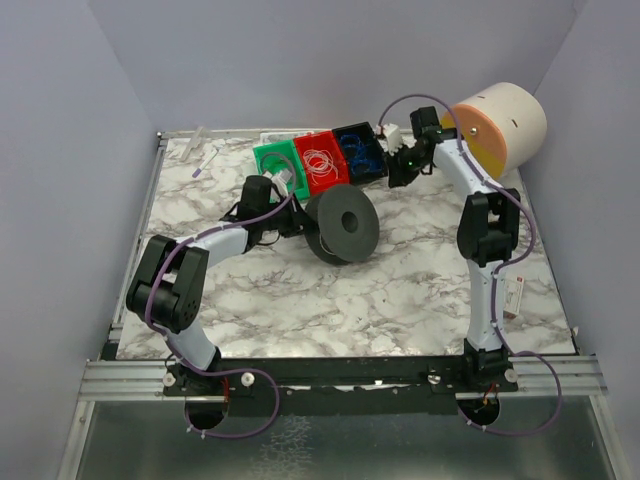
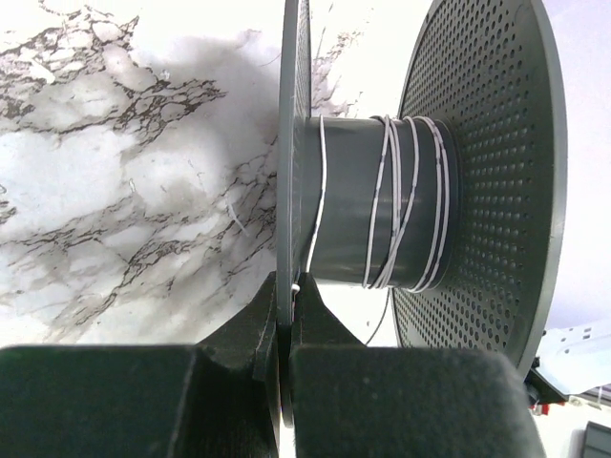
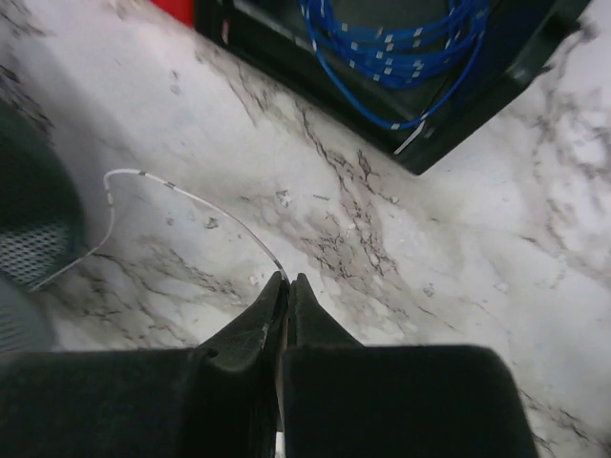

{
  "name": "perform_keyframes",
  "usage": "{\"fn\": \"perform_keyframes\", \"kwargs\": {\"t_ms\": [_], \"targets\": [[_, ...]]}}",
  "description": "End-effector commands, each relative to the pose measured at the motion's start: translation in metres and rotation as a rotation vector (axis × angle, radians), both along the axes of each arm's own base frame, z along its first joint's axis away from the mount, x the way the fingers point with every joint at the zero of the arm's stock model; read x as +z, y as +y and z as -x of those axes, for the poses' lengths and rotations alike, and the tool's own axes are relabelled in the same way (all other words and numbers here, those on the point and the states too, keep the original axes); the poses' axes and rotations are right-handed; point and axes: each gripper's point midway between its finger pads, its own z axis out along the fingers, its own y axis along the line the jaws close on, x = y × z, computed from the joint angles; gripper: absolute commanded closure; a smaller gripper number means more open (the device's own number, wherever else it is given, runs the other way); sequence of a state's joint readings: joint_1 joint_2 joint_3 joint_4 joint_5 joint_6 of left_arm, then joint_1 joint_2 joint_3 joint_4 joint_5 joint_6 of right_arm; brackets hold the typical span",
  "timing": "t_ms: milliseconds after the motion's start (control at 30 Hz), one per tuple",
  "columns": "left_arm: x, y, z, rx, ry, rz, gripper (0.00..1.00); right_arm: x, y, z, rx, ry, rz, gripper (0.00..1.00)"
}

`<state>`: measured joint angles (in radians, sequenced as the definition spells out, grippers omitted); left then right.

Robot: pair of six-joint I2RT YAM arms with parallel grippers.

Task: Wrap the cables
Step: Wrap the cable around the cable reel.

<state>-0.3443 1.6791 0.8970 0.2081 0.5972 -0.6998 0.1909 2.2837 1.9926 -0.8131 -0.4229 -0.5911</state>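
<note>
The left pincer [image 2: 288, 296] clamps the flange of the spool [image 2: 348, 191]. The right pincer [image 3: 289, 281] is closed on the free end of the white cable [image 3: 191, 196], just beside the spool. Pulling could slip the thin wire out, loosening wound turns.

We see our left gripper [image 2: 286, 288] clamped on one thin flange of the dark grey spool [image 2: 348, 124]; a white cable [image 2: 389, 191] circles its hub several times, marbled desk [image 2: 115, 172] behind.

Dark grey perforated spool [image 1: 342, 226] standing on its flanges on the marbled surface [image 1: 400, 300]; green tray [image 1: 262, 160], red tray [image 1: 330, 181] and black tray [image 1: 345, 134] abreast behind; cream cylinder [image 1: 505, 125] far right.
</note>
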Motion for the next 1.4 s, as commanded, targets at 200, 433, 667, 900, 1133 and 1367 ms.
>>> {"fn": "perform_keyframes", "kwargs": {"t_ms": [200, 433, 667, 900, 1133, 1367], "targets": [[-0.008, 0.005, -0.015, 0.04, -0.069, -0.208, 1.0, 0.088, 0.067, 0.037, 0.077, 0.085, -0.159, 1.0], [-0.014, 0.016, -0.023, 0.09, -0.071, -0.297, 1.0, 0.132, 0.124, 0.088, 0.259, 0.086, -0.277, 1.0], [-0.014, 0.02, -0.024, 0.102, -0.079, -0.328, 1.0, 0.172, 0.155, 0.108, 0.333, 0.027, -0.351, 1.0], [-0.017, 0.019, -0.023, 0.109, -0.061, -0.324, 1.0, 0.179, 0.17, 0.136, 0.421, 0.033, -0.359, 1.0], [-0.016, 0.02, -0.022, 0.122, -0.056, -0.312, 1.0, 0.165, 0.179, 0.167, 0.462, 0.016, -0.304, 1.0], [-0.017, 0.022, -0.024, 0.141, -0.029, -0.273, 1.0, 0.147, 0.174, 0.185, 0.434, -0.053, -0.223, 1.0]]}}
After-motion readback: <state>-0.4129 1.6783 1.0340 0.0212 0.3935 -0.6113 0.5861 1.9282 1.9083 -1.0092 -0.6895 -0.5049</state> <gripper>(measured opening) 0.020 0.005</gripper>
